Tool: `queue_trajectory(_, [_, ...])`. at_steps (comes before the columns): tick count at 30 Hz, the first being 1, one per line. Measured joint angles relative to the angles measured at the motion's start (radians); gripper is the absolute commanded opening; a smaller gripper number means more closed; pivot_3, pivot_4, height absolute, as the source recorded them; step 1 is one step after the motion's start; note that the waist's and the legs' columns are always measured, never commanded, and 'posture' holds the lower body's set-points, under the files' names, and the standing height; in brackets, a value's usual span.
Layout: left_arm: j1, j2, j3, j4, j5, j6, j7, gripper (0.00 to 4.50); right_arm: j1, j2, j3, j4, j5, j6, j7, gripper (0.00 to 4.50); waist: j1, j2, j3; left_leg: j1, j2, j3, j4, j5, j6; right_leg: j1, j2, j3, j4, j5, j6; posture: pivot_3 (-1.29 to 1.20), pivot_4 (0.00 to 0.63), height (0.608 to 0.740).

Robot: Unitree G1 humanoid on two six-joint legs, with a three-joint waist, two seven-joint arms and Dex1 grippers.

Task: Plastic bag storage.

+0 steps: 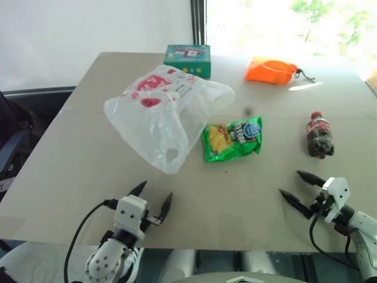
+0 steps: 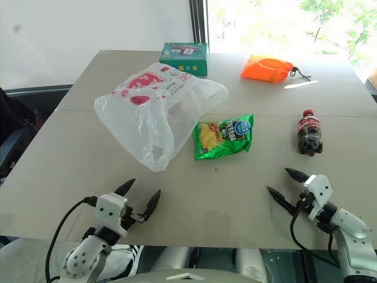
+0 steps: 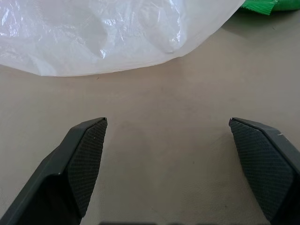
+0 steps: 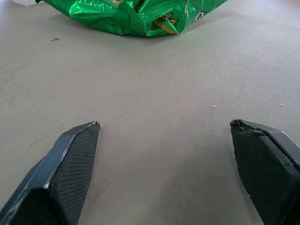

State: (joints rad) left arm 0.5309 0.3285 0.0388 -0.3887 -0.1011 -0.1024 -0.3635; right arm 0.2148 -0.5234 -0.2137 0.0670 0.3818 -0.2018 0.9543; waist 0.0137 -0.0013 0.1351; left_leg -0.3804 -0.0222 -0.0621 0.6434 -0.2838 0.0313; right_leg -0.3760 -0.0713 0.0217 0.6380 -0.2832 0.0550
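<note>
I see my left pincer point(image 1: 154, 200) and right pincer point(image 1: 295, 186) both spread wide and empty over the near edge of the bench point(image 1: 70, 171), with bare surface ahead of each. Beyond the left one lies the one plastic bag point(image 1: 162, 115), slumped left of centre. One green snack packet point(image 1: 232, 138) sits just beside its right side. One cola bottle point(image 1: 320, 135) lies further right. At the far edge are one teal box point(image 1: 188, 60), close behind the bag, and one orange pouch point(image 1: 271, 71).
</note>
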Motion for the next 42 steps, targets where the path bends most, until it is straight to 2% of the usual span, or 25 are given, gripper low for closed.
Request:
queue_trajectory(30, [-0.041, -0.004, -0.009, 0.033, -0.009, -0.029, -0.03, 4.43, -0.018, -0.001, 0.002, 0.026, 0.016, -0.033, 0.016, 4.5, 0.0, 0.001, 0.0, 0.0, -0.001, 0.0, 0.006, 0.0, 0.0, 0.001, 0.001, 0.0, 0.005, 0.0, 0.0, 0.0, 0.15, 0.74])
queue_trajectory(35, [-0.119, -0.004, -0.042, -0.045, -0.038, 0.016, -0.055, 4.43, -0.004, -0.001, 0.028, -0.025, 0.053, -0.019, 0.072, 4.5, -0.001, 0.003, 0.002, 0.0, -0.001, 0.0, 0.008, 0.0, 0.0, 0.001, 0.001, 0.0, 0.007, 0.0, 0.001, 0.0, 0.15, 0.74])
queue_trajectory(42, [-0.214, -0.026, -0.078, -0.118, -0.049, 0.106, -0.045, 4.43, -0.012, -0.011, 0.062, -0.196, 0.135, 0.07, 0.114, 4.5, -0.001, 0.003, 0.002, 0.0, -0.001, 0.0, 0.008, 0.0, 0.0, 0.0, 0.002, 0.0, 0.008, 0.0, 0.001, 0.0, 0.15, 0.74])
